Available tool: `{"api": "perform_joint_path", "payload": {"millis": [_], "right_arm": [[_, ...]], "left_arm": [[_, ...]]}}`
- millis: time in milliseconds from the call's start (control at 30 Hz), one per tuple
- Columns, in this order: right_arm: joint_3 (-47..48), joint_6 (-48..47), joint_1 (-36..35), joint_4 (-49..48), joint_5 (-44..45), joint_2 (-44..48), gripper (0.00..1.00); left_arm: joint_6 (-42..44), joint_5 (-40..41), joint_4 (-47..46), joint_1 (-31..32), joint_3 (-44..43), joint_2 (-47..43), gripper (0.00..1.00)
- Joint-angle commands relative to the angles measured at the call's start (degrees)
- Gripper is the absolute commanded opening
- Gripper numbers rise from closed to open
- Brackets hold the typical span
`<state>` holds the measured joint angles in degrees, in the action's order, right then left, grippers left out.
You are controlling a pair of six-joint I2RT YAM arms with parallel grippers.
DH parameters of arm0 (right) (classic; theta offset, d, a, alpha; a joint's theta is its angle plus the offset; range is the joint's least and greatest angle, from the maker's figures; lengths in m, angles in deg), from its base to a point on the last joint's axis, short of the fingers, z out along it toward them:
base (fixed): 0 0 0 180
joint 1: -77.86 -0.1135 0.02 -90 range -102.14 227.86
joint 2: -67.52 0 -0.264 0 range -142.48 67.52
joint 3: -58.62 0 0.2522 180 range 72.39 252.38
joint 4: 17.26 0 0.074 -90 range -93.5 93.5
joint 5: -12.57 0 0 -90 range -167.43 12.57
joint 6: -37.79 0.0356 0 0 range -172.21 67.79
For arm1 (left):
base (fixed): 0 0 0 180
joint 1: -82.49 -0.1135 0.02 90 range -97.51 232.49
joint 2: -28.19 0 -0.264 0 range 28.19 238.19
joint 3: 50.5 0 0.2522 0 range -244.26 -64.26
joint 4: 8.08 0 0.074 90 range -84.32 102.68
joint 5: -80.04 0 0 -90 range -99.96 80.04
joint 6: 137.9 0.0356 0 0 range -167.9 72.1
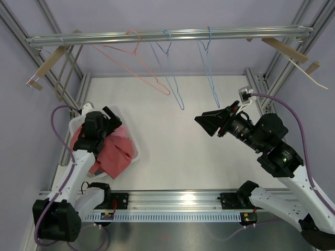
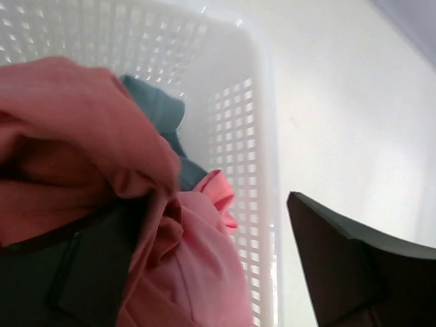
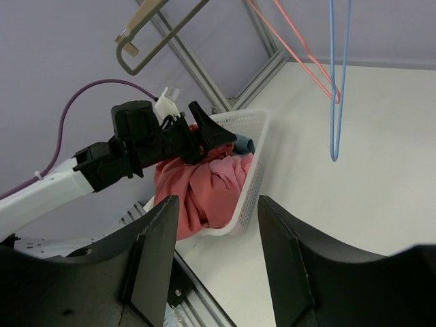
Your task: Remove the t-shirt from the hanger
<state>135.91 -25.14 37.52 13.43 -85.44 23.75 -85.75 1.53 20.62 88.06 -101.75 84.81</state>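
Observation:
The red-pink t-shirt (image 1: 112, 154) lies bunched in the white basket (image 1: 134, 152) at the left and spills over its near rim. It is on no hanger. My left gripper (image 1: 107, 123) hovers over the basket with jaws apart. In the left wrist view, the shirt (image 2: 82, 157) drapes over one finger and the other finger (image 2: 340, 266) is bare. My right gripper (image 1: 209, 123) is open and empty above the middle-right of the table. A pink wire hanger (image 1: 137, 60) and two blue ones (image 1: 172, 78) hang bare on the rail.
A teal garment (image 2: 160, 109) lies under the shirt in the basket (image 2: 238, 102). Wooden hangers (image 1: 49, 63) hang at both ends of the rail (image 1: 167, 35). The right wrist view shows the basket (image 3: 248, 191), the shirt (image 3: 197, 187) and a blue hanger (image 3: 334, 102).

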Motion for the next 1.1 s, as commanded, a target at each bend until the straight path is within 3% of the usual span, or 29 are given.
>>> {"api": "perform_joint_path", "payload": {"millis": [0, 433, 533, 567, 633, 833, 1067], "right_arm": [[3.27, -0.79, -1.15, -0.14, 1.07, 1.58, 0.58], [6.96, 0.44, -2.38, 0.38, -4.64, 1.84, 0.59], [8.88, -2.36, -2.38, 3.97, -3.25, 2.64, 0.64], [9.5, -3.94, -2.38, 5.12, -2.37, 5.16, 0.71], [10.47, -5.27, -2.29, 7.32, -1.04, 7.55, 0.99], [11.36, -5.45, -2.38, 13.65, 3.25, 19.31, 0.99], [9.42, -5.71, -2.29, 19.1, 19.76, 31.54, 1.0]], "left_arm": [[0.75, 0.21, 0.52, -0.29, -4.77, -6.24, 0.96], [1.98, -23.69, 3.69, 0.5, -14.27, -14.51, 0.99], [3.48, -29.83, 3.61, 0.5, -16.73, -18.38, 0.99], [4.26, -34.38, 3.69, 0.59, -17.43, -20.22, 0.99], [4.71, -38.71, 3.69, 0.59, -19.19, -22.33, 0.99], [6.29, -47.42, 3.78, 0.59, -20.69, -33.67, 0.99], [10.07, -54.02, 6.77, 3.14, -16.47, -43.08, 0.99]]}}
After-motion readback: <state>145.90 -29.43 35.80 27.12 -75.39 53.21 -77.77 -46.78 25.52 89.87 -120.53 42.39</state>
